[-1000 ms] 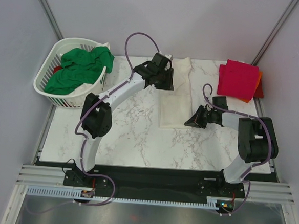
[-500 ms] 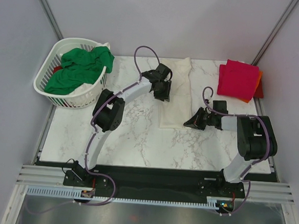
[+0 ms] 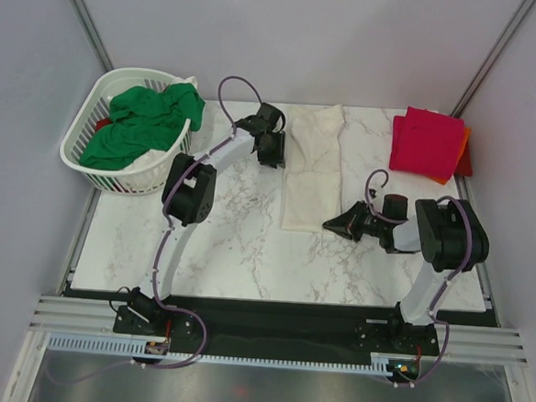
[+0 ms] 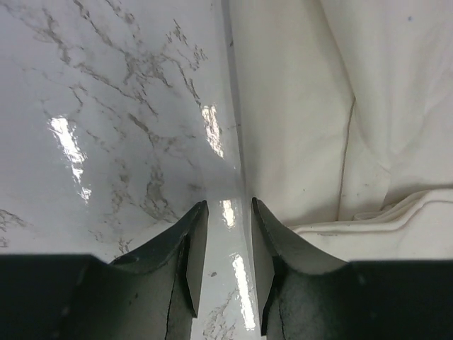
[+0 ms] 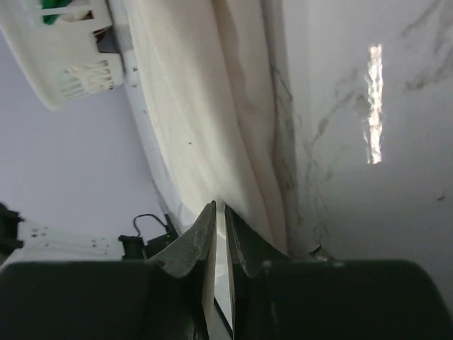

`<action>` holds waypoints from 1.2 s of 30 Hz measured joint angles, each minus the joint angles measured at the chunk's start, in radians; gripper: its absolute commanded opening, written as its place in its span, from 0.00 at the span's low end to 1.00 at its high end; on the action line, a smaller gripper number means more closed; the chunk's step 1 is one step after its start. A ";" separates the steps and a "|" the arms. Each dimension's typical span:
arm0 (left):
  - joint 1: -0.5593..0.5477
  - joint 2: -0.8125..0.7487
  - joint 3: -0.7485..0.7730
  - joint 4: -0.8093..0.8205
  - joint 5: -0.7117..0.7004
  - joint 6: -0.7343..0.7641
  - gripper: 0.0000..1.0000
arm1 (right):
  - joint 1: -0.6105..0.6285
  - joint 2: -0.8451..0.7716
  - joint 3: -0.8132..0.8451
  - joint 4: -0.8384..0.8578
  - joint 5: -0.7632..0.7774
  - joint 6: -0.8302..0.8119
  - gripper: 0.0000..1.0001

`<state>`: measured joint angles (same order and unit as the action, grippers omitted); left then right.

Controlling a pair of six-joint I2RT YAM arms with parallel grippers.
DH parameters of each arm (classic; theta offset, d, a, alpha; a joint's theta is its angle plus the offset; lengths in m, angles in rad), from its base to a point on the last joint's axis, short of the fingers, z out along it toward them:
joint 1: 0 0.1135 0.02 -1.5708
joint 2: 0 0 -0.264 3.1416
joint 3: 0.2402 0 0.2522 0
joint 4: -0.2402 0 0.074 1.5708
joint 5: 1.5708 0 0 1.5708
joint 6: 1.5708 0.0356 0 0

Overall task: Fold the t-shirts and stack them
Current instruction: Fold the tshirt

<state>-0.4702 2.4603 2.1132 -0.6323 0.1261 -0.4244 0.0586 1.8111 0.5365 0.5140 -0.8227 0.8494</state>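
Top view, cream shirt [image 3: 312,167]: folded to a long narrow strip, mid-table [image 3: 228,244], running from far edge toward the arms; wrinkled at the far end.
Top view, other shirts: red shirt [image 3: 424,138] folded square at far right, on an orange shirt [image 3: 456,166] that shows only as a sliver; green shirt [image 3: 149,119] heaped in the basket [image 3: 74,151], far left.
Top view, left gripper [image 3: 272,157]: just beside the strip's left edge, off the cloth.
Top view, right gripper [image 3: 329,226]: low, tips at the strip's near right corner.
Top view, change: a second ago the left gripper sat over the strip's upper left; now clear of it. Right gripper has crept slightly left.
Left wrist, left gripper [image 4: 228,205]: jaws released, only bare table [image 4: 106,106] between them; cream shirt [image 4: 297,127] just to the right, hem seam visible.
Right wrist, right gripper [image 5: 219,209]: jaws a narrow slit apart at the cloth's edge; cannot tell if cloth is pinched. Cream shirt [image 5: 191,120] stretches away; basket [image 5: 64,64] beyond.
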 measured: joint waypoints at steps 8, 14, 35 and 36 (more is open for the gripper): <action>0.007 -0.034 -0.057 0.036 -0.026 0.023 0.39 | -0.056 0.364 -0.108 0.904 -0.230 0.491 0.18; 0.009 -0.108 -0.153 0.008 -0.059 0.044 0.39 | -0.032 0.352 -0.128 0.964 -0.181 0.591 0.17; 0.000 -0.933 -0.904 0.201 0.076 -0.045 0.85 | 0.062 -0.666 0.294 -0.666 0.453 -0.335 0.98; -0.005 -0.934 -0.957 0.222 0.097 -0.059 0.85 | 0.062 -0.638 0.272 -0.689 0.467 -0.343 0.98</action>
<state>-0.4751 1.5265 1.1564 -0.4107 0.2226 -0.4835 0.1204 1.1728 0.8082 -0.1753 -0.3561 0.5068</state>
